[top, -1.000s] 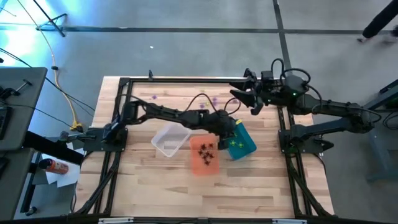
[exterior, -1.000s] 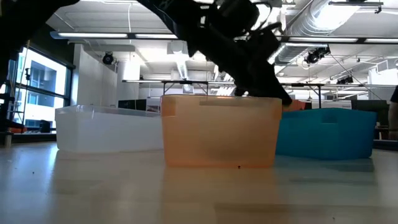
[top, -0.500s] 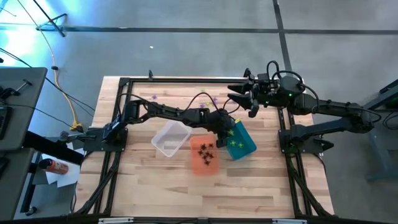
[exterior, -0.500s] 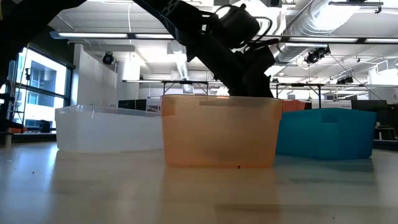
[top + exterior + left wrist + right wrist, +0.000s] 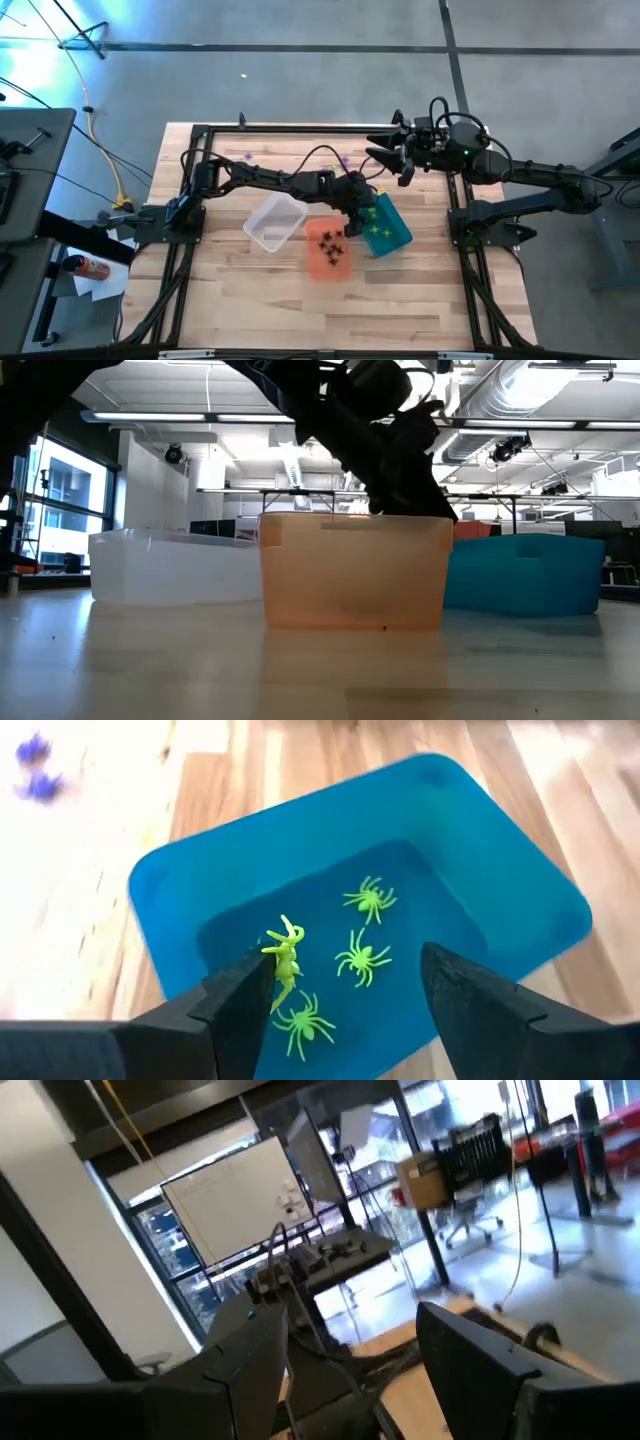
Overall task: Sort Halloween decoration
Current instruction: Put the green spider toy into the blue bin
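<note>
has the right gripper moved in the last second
Yes. In the high view the right gripper has shifted slightly toward the left arm's side, measured against the table frame.

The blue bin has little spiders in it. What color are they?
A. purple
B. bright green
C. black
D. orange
B: the left wrist view shows only bright green spiders inside the blue bin, with one more stuck to a finger of the open left gripper above it.

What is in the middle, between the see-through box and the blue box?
The orange bin, holding black spiders, sits between the clear bin and the teal bin. The high view shows it best.
</note>
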Controlling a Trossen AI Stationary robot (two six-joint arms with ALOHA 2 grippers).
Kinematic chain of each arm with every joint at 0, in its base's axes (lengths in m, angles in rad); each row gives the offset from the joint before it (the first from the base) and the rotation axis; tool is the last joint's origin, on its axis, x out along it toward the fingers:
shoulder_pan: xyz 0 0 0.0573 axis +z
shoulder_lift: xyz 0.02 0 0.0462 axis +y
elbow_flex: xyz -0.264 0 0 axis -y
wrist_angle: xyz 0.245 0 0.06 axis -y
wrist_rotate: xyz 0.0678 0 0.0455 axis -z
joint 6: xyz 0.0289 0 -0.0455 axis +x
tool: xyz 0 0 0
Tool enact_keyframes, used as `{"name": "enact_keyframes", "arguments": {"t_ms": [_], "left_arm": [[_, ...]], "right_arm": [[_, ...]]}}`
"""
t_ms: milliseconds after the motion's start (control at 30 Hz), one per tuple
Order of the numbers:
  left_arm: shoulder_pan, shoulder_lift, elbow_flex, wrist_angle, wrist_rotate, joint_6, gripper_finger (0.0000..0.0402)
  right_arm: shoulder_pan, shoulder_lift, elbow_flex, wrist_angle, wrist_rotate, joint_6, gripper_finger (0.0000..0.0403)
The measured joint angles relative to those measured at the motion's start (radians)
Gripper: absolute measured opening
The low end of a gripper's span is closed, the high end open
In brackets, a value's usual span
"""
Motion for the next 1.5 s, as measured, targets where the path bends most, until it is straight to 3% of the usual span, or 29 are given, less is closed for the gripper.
{"name": "enact_keyframes", "arguments": {"t_ms": [167,500,633,800,900,1033,1167,1500], "left_arm": [[-0.004,0.0,0.0,0.007,-0.005,0.052,0.0237],[0.024,0.0,-0.001,-0.003,-0.009,0.005,0.0237],[0.028,0.0,-0.001,-0.006,-0.009,-0.004,0.0237],[0.028,0.0,-0.001,-0.002,-0.009,0.004,0.0237],[0.028,0.0,-0.001,-0.001,-0.006,0.005,0.0237],[0.028,0.0,-0.001,-0.001,-0.005,0.006,0.0237],[0.028,0.0,-0.001,0.001,-0.005,0.007,0.0237],[0.021,0.0,-0.001,0.091,0.022,0.007,0.0237]], "right_arm": [[0.028,-0.042,0.0,-0.281,0.003,0.05,0.022],[0.14,-0.136,-0.001,-0.827,0.194,0.206,0.022],[0.207,-0.124,-0.061,-0.938,0.274,0.295,0.022],[0.258,-0.125,-0.217,-0.912,0.34,0.428,0.022],[0.253,-0.125,-0.334,-0.779,0.344,0.514,0.0205],[0.224,-0.124,-0.45,-0.519,0.34,0.554,0.0129],[0.199,-0.115,-0.481,-0.419,0.322,0.539,0.002],[0.182,-0.012,-0.484,-0.291,0.231,0.501,0.0007]]}}
